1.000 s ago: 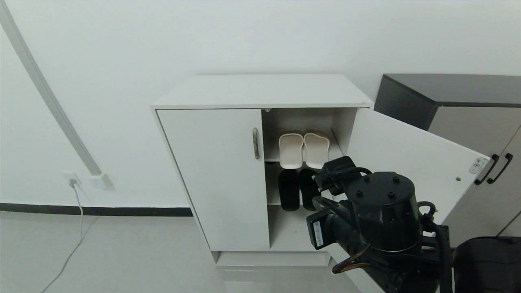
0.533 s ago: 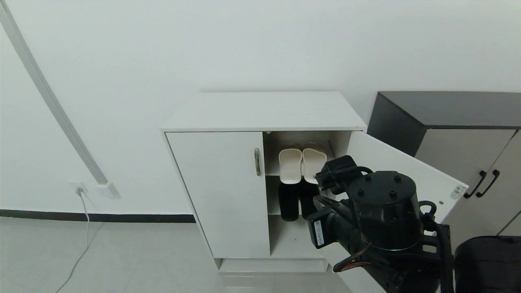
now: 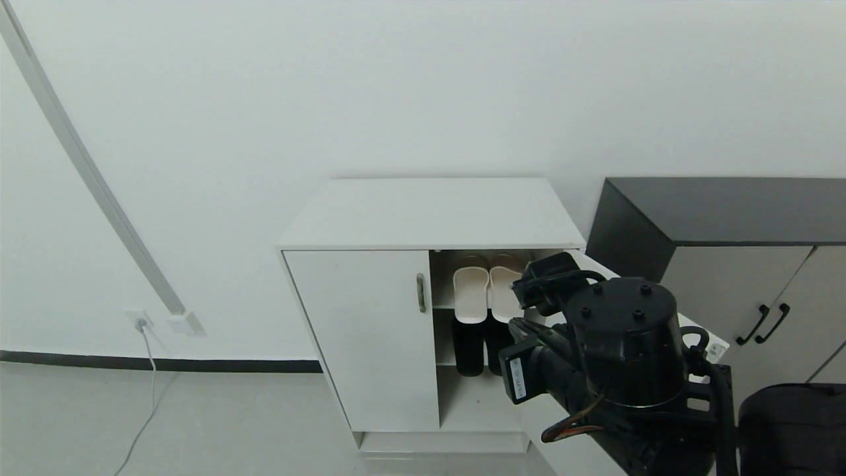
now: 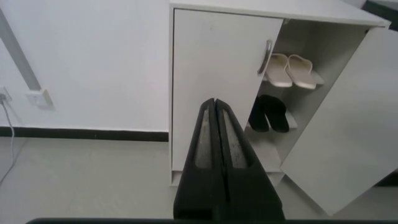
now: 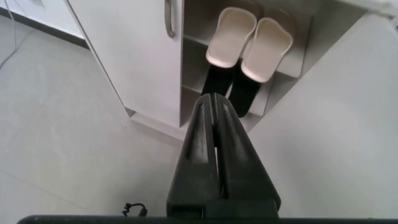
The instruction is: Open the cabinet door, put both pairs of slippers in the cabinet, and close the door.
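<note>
The right gripper [image 5: 212, 98] is seen clenched on nothing, its two fingers pressed flat together, and the left gripper [image 4: 215, 101] is likewise closed and empty. Just beyond the right gripper's tip, the black slippers [image 5: 233, 93] are stood side by side on the lower shelf [image 4: 291, 123]. A little farther on and higher, the cream slippers [image 5: 249, 38] are laid on the upper shelf [image 5: 289, 71], their ends overhanging its edge. The right door [image 5: 329, 143] is swung wide open to the robot's right of that gripper, near it but apart. The left door [image 4: 214, 62], straight ahead of the left gripper and well apart from it, is shut.

The opening and both placements are judged done, since both pairs lie inside the cabinet [image 3: 429, 211]. Only the closing of the right door is left.

The right arm [image 3: 621, 344] is held folded low before the open compartment, its gripper aimed down and forward at the shelves. The left gripper is held back, levelled at the shut door.
</note>
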Robot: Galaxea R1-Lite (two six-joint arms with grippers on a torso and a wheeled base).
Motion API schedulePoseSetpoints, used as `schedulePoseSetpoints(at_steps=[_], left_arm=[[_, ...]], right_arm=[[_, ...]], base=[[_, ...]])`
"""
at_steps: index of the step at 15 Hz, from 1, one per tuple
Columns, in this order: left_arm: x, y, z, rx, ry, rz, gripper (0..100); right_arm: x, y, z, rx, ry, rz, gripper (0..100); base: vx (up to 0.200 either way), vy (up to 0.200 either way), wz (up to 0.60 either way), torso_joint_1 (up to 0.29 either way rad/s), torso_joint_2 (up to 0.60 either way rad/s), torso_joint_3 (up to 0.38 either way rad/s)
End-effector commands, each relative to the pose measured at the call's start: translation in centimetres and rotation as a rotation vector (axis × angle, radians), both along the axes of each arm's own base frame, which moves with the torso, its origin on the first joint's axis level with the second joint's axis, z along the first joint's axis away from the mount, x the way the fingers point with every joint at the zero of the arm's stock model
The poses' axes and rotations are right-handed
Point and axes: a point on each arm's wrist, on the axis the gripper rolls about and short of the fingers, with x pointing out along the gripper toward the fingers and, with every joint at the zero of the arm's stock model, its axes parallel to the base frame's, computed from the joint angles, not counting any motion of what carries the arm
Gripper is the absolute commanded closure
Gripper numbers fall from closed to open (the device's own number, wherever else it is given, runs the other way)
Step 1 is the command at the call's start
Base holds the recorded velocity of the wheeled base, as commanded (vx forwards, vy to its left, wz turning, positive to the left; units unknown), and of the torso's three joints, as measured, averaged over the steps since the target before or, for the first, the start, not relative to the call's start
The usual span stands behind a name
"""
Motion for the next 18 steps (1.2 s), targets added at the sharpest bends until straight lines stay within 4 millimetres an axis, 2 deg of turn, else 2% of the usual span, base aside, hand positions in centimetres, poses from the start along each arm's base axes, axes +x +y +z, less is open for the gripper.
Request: schedulePoseSetpoints(at_steps=[1, 7, 12, 18], left_arm=[[0.0, 0.0, 0.0, 0.0, -0.001, 0.0, 100], [0.0, 0.0, 0.0, 0.0, -0.001, 0.0, 100], [0.0, 0.0, 0.0, 0.001, -0.001, 0.0, 100], [0.0, 0.0, 0.0, 0.0, -0.001, 0.001, 100]], right_arm=[[-0.03, 0.0, 0.04, 0.001, -0.001, 0.001, 100], [-0.06, -0.05, 0.0, 0.001, 0.001, 0.004, 100], [-0.1, -0.09, -0.12, -0.003, 0.004, 0.007, 100], [-0.02, -0.15, -0.12, -0.003, 0.004, 0.004, 100]], base=[[0.0, 0.0, 0.0, 0.266, -0.59, -0.334], [0.0, 0.0, 0.0, 0.228, -0.51, -0.281], [0.0, 0.0, 0.0, 0.02, -0.04, -0.024], [0.0, 0.0, -0.6, 0.002, 0.0, 0.003]])
